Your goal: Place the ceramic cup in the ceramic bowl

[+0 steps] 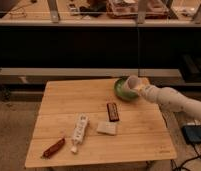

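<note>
1. Showing no readable text, label, brand, number or sign anywhere.
2. Carrying only an unreadable blur: the dark bar [113,111] lying near the middle of the table [59,100], and the pale packet [107,128] just beside it toward the front edge.
3. Bearing no legible marking: the white power strip [79,132] and the red object [54,147] near the front left corner.
4. Bearing no lettering: the gripper [138,88] at the back right corner, the ceramic cup [132,83] there, and the ceramic bowl [121,90].
</note>
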Controlling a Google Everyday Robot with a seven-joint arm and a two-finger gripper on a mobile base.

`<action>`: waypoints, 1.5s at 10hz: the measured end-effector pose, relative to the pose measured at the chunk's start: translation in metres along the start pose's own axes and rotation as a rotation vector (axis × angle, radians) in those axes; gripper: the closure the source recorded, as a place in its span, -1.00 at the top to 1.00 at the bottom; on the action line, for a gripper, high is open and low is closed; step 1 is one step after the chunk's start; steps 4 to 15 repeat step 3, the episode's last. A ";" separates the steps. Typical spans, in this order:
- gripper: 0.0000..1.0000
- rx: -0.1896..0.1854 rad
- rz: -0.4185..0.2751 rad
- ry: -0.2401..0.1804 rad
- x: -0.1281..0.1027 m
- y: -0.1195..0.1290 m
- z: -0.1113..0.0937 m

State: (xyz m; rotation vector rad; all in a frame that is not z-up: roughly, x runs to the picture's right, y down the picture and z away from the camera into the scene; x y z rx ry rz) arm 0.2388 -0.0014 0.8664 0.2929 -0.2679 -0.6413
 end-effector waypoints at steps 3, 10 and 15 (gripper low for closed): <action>0.38 -0.021 0.009 -0.001 0.010 0.004 0.007; 0.38 -0.021 0.009 -0.001 0.010 0.004 0.007; 0.38 -0.021 0.009 -0.001 0.010 0.004 0.007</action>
